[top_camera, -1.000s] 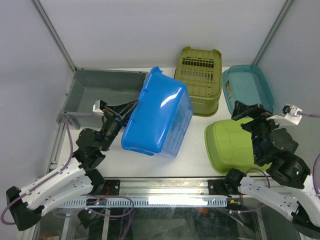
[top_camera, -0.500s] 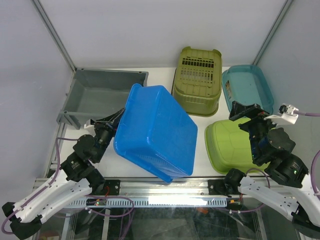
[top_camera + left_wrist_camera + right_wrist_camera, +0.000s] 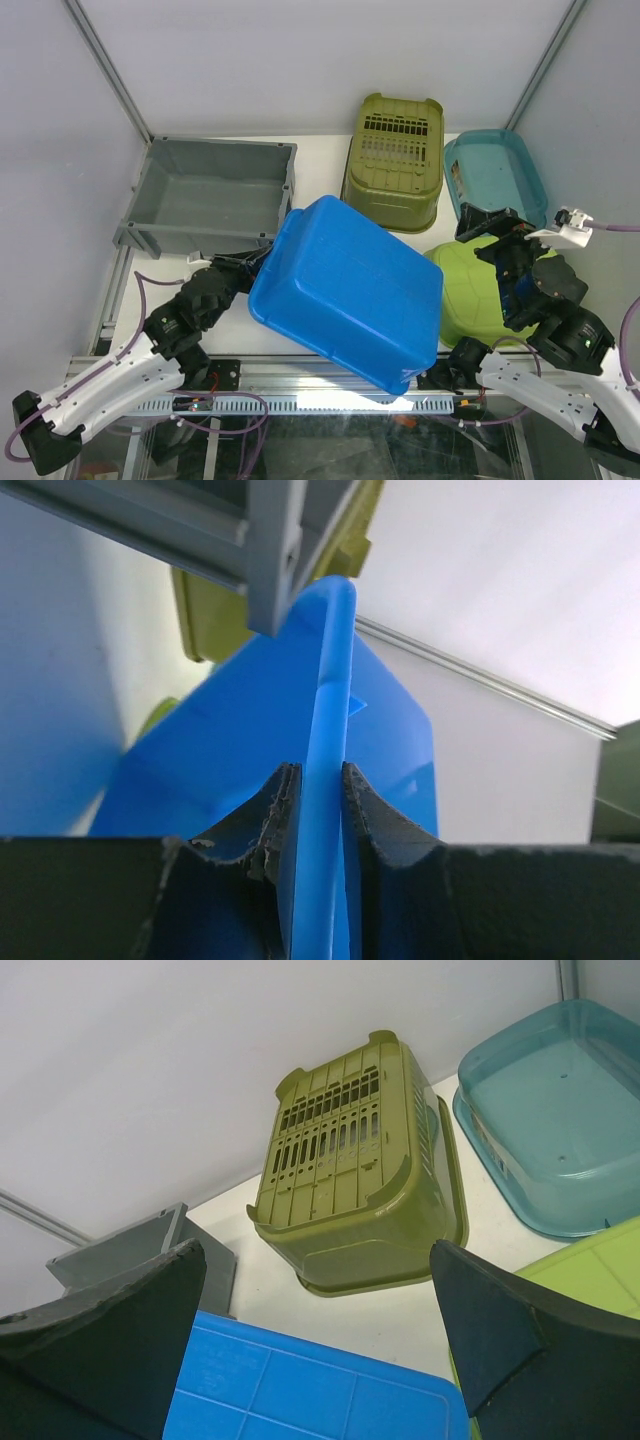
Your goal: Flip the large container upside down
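The large container, a dark-grey crate (image 3: 210, 200), stands upright and open at the back left; its corner shows in the left wrist view (image 3: 270, 530) and its edge in the right wrist view (image 3: 130, 1250). My left gripper (image 3: 250, 268) (image 3: 315, 770) is shut on the rim of a bright blue tub (image 3: 350, 290) (image 3: 330, 680), which lies tilted with its base up in front of the crate. The tub's base shows in the right wrist view (image 3: 310, 1390). My right gripper (image 3: 492, 222) (image 3: 315, 1250) is open and empty, above the table at the right.
An olive slotted basket (image 3: 395, 160) lies base up at the back. A teal tub (image 3: 495, 175) lies base up at the back right. A lime-green tub (image 3: 475, 290) lies base up at the right, its left side under the blue tub's corner. Enclosure walls and frame poles surround the table.
The blue tub has swung away from the grey crate, down and to the right, turning base up. My left arm moved down, still holding its rim. The right arm barely moved.
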